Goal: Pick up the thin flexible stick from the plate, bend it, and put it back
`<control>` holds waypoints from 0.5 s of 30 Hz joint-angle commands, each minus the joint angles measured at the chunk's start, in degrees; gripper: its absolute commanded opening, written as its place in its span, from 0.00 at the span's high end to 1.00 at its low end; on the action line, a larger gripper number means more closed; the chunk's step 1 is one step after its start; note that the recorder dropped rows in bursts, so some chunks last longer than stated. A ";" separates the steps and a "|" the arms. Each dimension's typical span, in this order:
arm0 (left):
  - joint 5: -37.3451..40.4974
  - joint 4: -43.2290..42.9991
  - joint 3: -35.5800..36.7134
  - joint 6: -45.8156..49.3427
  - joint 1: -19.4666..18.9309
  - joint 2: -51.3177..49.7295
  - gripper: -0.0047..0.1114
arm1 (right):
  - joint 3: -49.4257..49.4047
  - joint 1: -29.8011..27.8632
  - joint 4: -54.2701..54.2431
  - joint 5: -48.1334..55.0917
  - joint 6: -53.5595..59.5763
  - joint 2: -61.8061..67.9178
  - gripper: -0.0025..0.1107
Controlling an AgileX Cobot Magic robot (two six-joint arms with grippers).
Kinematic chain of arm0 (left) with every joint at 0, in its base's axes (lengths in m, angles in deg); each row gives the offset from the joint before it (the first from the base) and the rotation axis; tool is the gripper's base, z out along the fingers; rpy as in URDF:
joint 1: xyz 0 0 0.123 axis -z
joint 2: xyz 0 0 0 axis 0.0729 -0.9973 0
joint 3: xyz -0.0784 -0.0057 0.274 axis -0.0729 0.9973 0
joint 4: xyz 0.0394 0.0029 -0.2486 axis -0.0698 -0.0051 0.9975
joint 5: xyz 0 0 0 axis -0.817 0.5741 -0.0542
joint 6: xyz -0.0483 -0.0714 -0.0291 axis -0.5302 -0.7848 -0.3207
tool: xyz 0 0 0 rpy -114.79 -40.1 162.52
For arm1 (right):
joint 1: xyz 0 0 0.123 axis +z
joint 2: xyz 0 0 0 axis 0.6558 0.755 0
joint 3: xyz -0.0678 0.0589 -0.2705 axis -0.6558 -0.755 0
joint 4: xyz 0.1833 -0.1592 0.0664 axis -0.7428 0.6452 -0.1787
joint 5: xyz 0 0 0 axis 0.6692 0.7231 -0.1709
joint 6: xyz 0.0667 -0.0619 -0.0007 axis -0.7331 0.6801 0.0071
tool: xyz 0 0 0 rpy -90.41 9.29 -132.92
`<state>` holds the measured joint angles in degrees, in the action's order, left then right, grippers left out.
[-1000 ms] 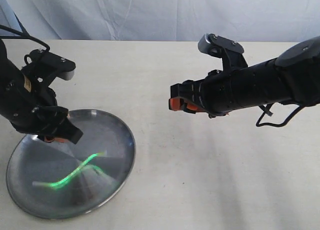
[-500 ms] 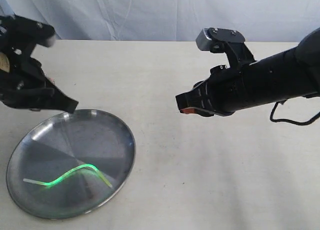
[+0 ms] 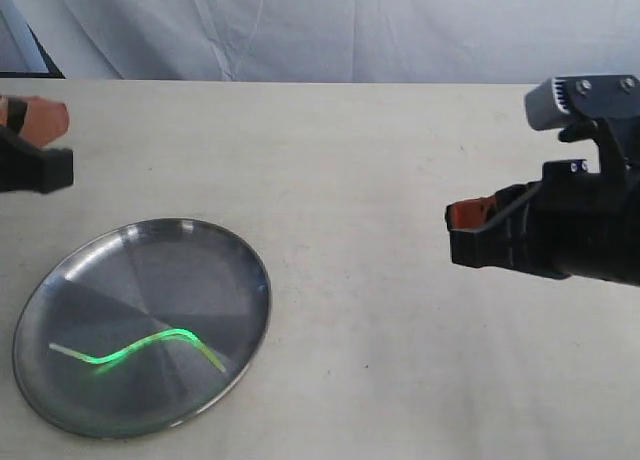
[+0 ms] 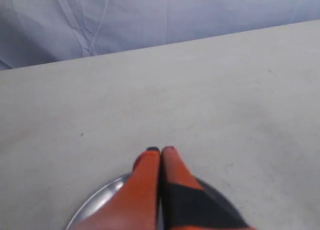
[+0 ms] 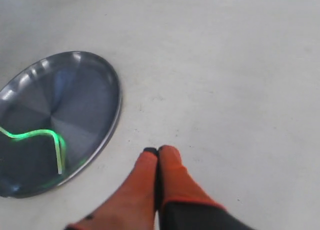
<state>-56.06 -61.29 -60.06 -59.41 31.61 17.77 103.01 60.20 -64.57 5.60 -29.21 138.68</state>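
Observation:
The thin flexible stick (image 3: 135,348) lies wavy and glowing green inside the round steel plate (image 3: 200,242) at the lower left of the table; it also shows as the stick (image 5: 42,136) on the plate (image 5: 95,85) in the right wrist view. My left gripper (image 3: 40,140) is at the far left edge, above and behind the plate, shut with nothing in it (image 4: 160,150). My right gripper (image 3: 460,230) hangs over the bare table at the right, far from the plate, its orange fingers (image 5: 172,162) pressed together and empty.
A pale table (image 3: 380,360) runs under everything, with a wrinkled grey-blue cloth backdrop (image 3: 330,25) behind its far edge. The plate rim (image 4: 95,200) peeks out under the left fingers.
Both arms have drawn back from the middle: the left one up and off to the left edge, the right one to the right. The stick has settled on the plate and lies still.

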 commanded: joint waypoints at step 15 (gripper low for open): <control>-4.12 -1.06 7.55 -1.02 0.13 2.68 0.96 | -3.51 0.19 -0.33 -0.44 -2.76 -6.06 0.99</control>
<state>-59.38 -62.72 -52.68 -60.07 31.61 19.96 99.66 60.20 -64.81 5.41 -32.04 133.13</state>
